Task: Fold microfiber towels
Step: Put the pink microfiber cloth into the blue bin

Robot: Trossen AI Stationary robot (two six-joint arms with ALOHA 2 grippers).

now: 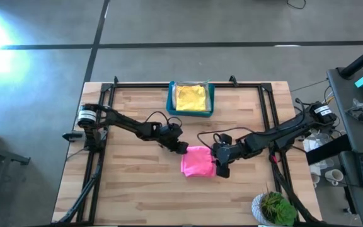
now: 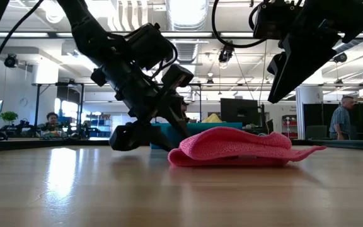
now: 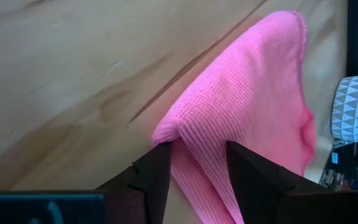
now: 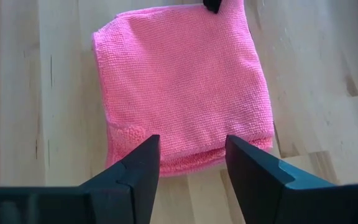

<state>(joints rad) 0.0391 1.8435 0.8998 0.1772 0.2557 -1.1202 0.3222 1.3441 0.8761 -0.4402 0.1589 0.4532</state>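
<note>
A pink towel (image 1: 198,162) lies folded into a small flat square on the wooden table, its fold toward the left in the low view (image 2: 232,148). My left gripper (image 1: 181,149) is low at the towel's far left corner, open, with that corner (image 3: 194,155) between its fingers. My right gripper (image 1: 222,169) is open and empty, raised above the towel's right edge and looking down on it (image 4: 185,81). A yellow towel (image 1: 191,96) lies in the blue bin (image 1: 171,101) at the table's far edge. The grey towel shows under the yellow one; the sage and lime towels are out of view. My left gripper's open fingers (image 3: 151,174) stand on either side of the pink towel's far left corner (image 3: 173,134), coming in low and slanting from the table's left. The towel lies flat on the table. I cannot tell whether the fingers touch the cloth.
The blue bin stands at the middle of the far edge. A potted plant (image 1: 275,209) sits at the table's near right corner. Black frame rails (image 1: 263,101) run along the table's left, right and far sides. Bare wood lies in front of the towel.
</note>
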